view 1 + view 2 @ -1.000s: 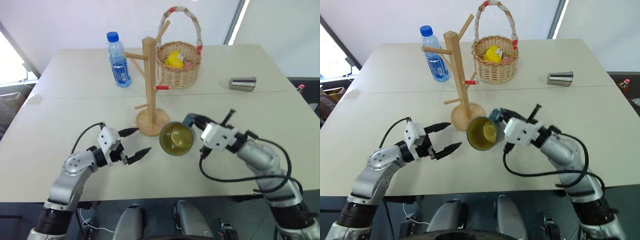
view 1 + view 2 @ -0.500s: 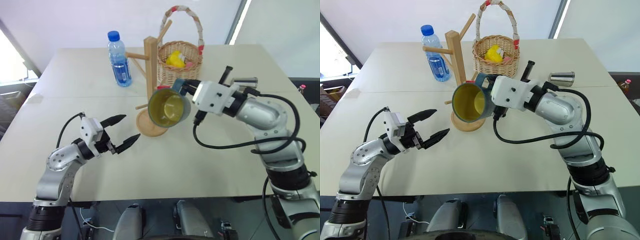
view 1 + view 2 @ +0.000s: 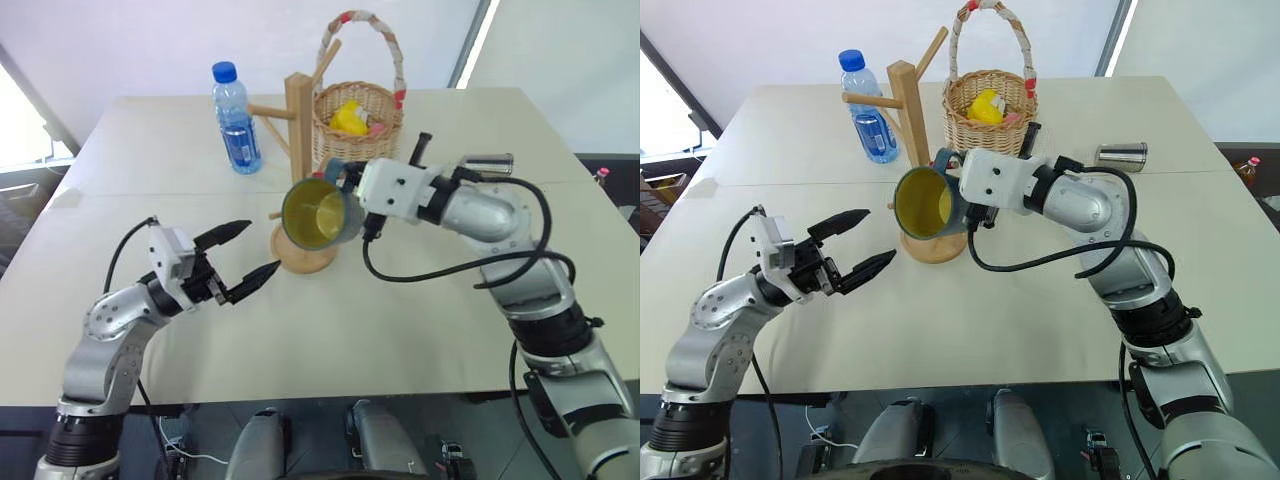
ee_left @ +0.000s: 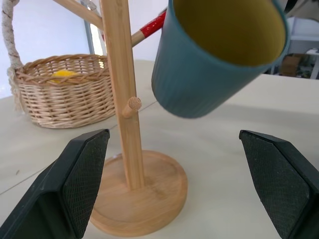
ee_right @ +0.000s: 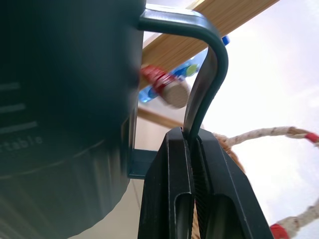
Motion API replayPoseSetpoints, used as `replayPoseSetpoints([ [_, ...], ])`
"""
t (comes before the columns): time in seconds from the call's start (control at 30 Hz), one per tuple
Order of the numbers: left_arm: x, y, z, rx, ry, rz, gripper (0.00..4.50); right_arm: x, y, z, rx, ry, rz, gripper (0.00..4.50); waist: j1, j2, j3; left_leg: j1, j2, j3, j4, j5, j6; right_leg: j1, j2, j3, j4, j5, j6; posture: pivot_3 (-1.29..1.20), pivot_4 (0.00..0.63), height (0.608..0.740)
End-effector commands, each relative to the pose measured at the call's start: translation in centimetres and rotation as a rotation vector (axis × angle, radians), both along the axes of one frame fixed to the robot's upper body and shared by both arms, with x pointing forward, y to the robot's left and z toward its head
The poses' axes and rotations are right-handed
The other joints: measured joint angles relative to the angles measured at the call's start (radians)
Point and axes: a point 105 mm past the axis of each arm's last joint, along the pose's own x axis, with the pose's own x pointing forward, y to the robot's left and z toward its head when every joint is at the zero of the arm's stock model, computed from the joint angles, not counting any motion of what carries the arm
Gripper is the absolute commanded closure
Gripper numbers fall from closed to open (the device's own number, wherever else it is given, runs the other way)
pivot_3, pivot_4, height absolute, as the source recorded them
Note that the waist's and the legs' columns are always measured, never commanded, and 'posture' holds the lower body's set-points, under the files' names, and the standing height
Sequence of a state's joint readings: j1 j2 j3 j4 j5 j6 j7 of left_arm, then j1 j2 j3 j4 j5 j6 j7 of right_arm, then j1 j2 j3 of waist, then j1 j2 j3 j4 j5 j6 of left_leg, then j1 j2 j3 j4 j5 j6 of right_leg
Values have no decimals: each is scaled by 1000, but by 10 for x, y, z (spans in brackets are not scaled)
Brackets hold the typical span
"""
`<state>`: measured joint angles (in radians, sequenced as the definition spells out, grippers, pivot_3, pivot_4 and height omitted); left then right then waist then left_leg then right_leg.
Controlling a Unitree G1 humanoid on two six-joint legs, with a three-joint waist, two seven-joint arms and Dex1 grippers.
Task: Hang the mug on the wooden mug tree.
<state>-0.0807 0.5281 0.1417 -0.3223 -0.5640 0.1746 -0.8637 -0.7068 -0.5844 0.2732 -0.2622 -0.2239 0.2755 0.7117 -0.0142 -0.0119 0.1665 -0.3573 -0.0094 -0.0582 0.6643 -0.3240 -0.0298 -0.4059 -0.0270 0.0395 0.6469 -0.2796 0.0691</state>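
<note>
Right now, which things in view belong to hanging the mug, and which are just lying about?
In the job:
mug, gripped by its handle
wooden mug tree
right gripper

Lying about:
water bottle
wicker basket
steel cup

a wide, pale cream table (image 3: 150, 150) with a seam across it carries a light wooden mug tree (image 3: 300, 170) on a round base, a clear water bottle (image 3: 236, 120) with a blue cap, a handled wicker basket (image 3: 362, 135), and a small steel cup (image 3: 487, 165) on its side.
</note>
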Motion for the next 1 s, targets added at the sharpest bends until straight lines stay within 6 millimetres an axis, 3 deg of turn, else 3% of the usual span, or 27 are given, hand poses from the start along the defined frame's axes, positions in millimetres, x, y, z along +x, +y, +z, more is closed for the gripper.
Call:
replayPoseSetpoints([
  [0.03,-4,0,12,-6,-45,-2,0,0,6,18,9,-75,18,4480,0,0,0,0,0,0,0,0,0,0,0,0,0,0,0,0,150,740],
  [0.2,-5,1,12,-4,-44,6,0,2,10,15,4,-65,25,4480,0,0,0,0,0,0,0,0,0,0,0,0,0,0,0,0,150,740],
  [0.33,-5,1,12,-2,-43,11,0,3,10,21,24,-85,22,3085,0,0,0,0,0,0,0,0,0,0,0,0,0,0,0,0,150,740],
  [0.43,-4,1,12,1,-42,15,0,2,4,29,16,-126,3,1562,0,0,0,0,0,0,0,0,0,0,0,0,0,0,0,0,150,740],
  [0.6,-1,4,9,6,-32,31,0,-4,-28,46,41,-150,-36,1562,4,0,0,-1,0,0,0,0,0,0,0,0,0,0,0,0,150,740],
  [0.7,3,9,3,-3,-6,59,0,-14,-53,44,123,-86,-38,1562,3,0,0,-1,0,0,-1,0,0,0,-1,0,-2,0,0,0,150,740],
  [0.8,11,17,-7,-17,49,127,0,-18,-82,22,238,42,-79,1562,3,-1,0,0,0,0,-2,0,0,1,-1,0,-2,0,0,0,150,740],
  [0.93,26,36,-27,-9,100,299,0,-11,-119,-20,646,211,-215,1562,-3,-1,0,1,0,0,-2,0,0,1,0,0,-1,0,0,0,150,740],
  [1.0,29,45,-37,7,110,374,0,-10,-126,-41,746,265,-259,1562,-4,-1,0,2,0,0,-1,0,0,1,0,1,1,0,0,0,150,740],
])
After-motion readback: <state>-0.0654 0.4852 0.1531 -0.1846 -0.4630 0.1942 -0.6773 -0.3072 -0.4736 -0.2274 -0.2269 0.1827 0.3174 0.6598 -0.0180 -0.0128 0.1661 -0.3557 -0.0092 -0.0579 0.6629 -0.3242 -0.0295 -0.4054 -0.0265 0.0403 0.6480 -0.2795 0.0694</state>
